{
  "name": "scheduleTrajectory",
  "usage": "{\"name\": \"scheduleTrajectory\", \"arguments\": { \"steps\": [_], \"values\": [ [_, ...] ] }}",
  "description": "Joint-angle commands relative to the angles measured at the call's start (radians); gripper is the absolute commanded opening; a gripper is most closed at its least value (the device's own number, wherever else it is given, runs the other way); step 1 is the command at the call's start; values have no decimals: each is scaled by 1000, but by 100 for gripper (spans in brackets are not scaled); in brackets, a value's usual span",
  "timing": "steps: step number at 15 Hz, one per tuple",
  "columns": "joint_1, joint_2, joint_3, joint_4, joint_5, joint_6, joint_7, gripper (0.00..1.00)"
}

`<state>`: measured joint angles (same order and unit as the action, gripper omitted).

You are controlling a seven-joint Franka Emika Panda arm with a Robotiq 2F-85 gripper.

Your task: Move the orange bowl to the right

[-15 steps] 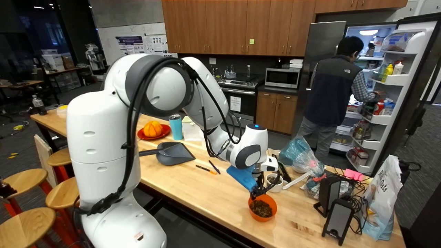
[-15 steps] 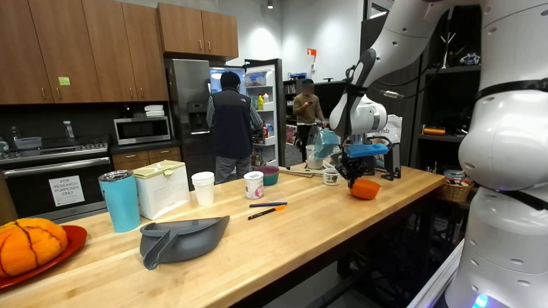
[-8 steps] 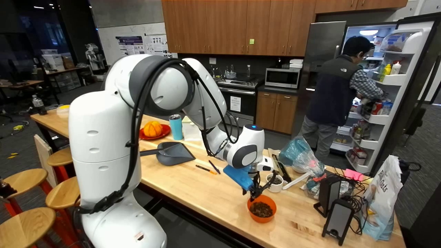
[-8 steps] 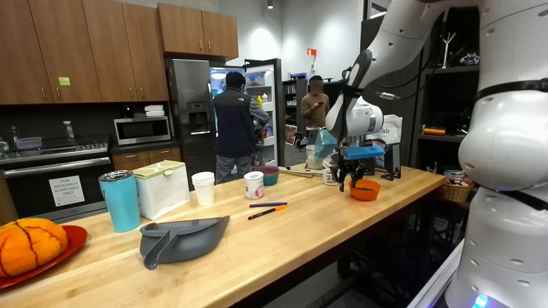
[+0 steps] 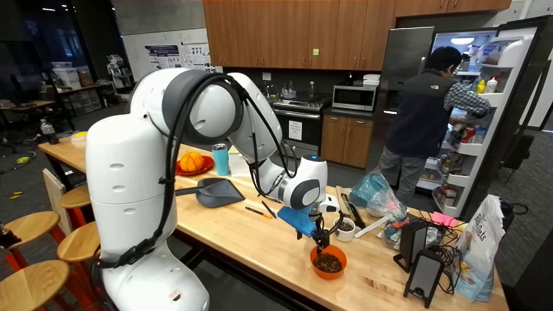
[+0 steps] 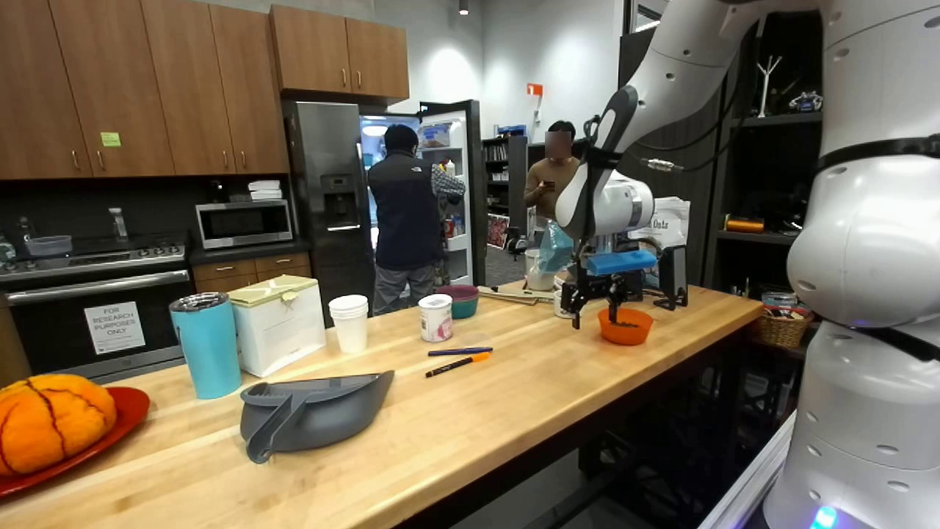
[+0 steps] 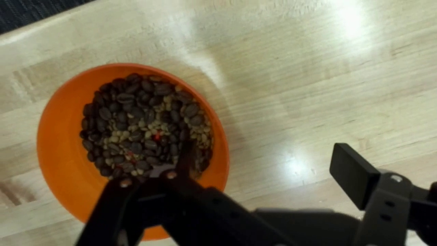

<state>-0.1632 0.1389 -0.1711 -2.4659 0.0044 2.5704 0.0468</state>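
The orange bowl rests on the wooden table near its long edge, holding dark beans and small pale grains. In the wrist view the orange bowl fills the left side. My gripper stands open, its fingers wide apart. One finger reaches over the beans inside the rim, hiding part of the bowl; the other, with its black pad, hangs over bare wood outside. Between them lies the near wall of the bowl, not pinched. In an exterior view the gripper is beside and partly above the bowl.
A white cup stands close behind the gripper. Black speakers, cables and an oats bag occupy the table's end. Two pens and a grey dustpan lie on the other side of the bowl.
The gripper has gone from shut on the bowl's rim to open, drifting slightly away from the speakers. The bowl, tilted a second ago, now sits level on the table.
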Motion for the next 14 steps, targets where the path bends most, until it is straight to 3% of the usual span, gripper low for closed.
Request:
{"name": "scheduleTrajectory", "arguments": {
  "steps": [1, 4, 6, 9, 14],
  "values": [
    [17, -73, -24, -1, -135, -120, 69, 100],
    [19, -150, -17, 4, -256, -234, 143, 100],
    [14, -197, 3, 8, -236, -252, 99, 100],
    [28, -244, 22, 7, -76, -193, -45, 100],
    [86, -270, 18, 18, 309, -136, -298, 100]
  ]
}}
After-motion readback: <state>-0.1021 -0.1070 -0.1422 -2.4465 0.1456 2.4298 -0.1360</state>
